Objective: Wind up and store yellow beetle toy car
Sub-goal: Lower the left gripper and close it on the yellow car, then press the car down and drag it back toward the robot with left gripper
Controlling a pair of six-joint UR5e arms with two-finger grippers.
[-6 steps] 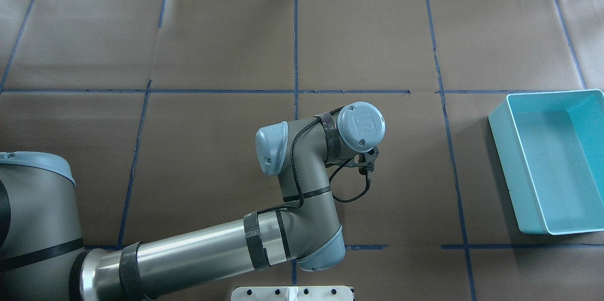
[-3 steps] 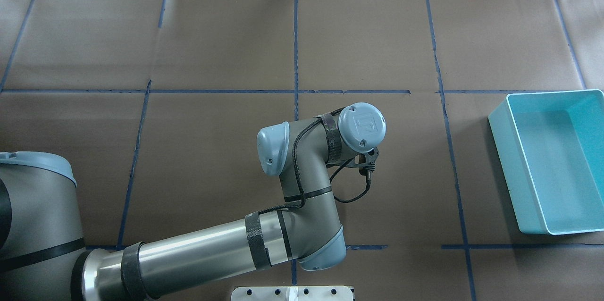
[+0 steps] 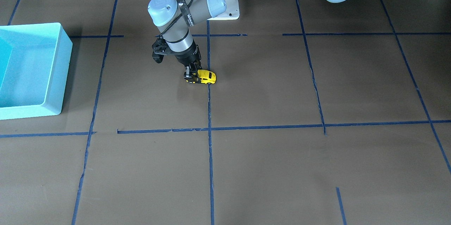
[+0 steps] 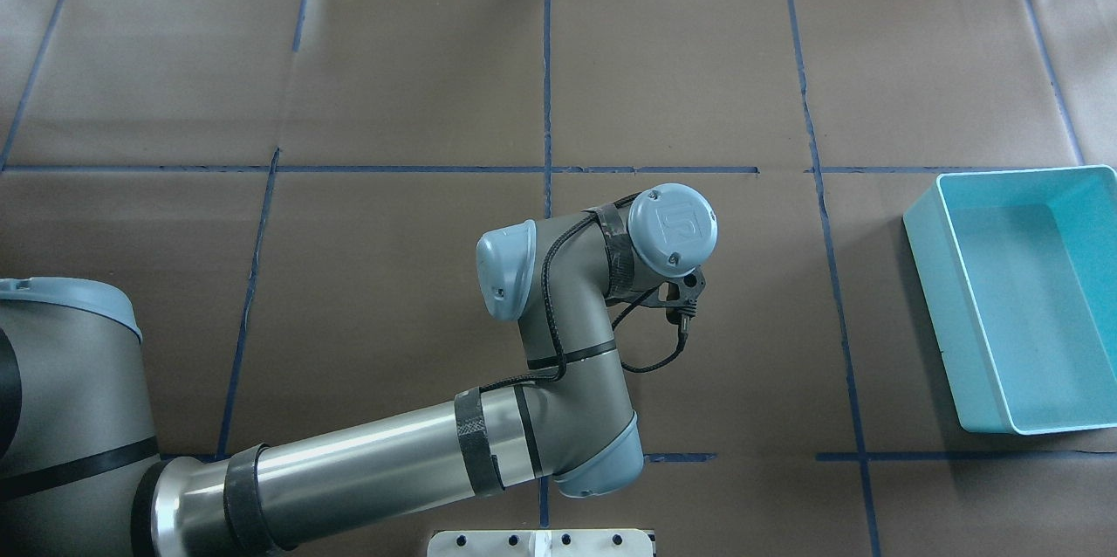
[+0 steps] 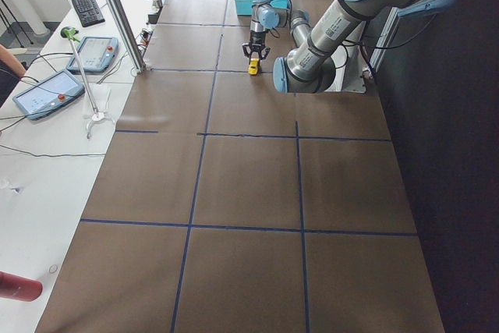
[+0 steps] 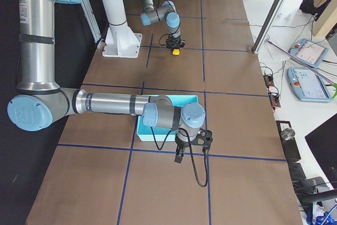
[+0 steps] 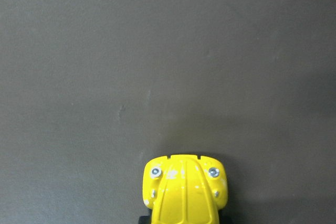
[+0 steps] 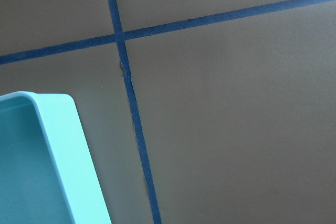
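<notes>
Nudged slightly forward overhead since before; front-on, clamped onto yellow beetle toy car (image 3: pixel 207 75) with left gripper (image 3: pixel 192 76), hidden overhead; cannot tell for right gripper (image 6: pixel 179 157)

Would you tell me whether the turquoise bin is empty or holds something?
Empty: the turquoise bin has a bare floor in the overhead view; the yellow beetle toy car stands on the table, apart from it.

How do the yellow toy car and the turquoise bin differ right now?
The yellow beetle toy car is tiny; the turquoise bin is far larger. The car sits mid-table on a blue tape line, the left gripper closed on its rear; the bin stands at the robot's right, with no gripper on it and nothing showing inside. Both rest on the brown paper.
</notes>
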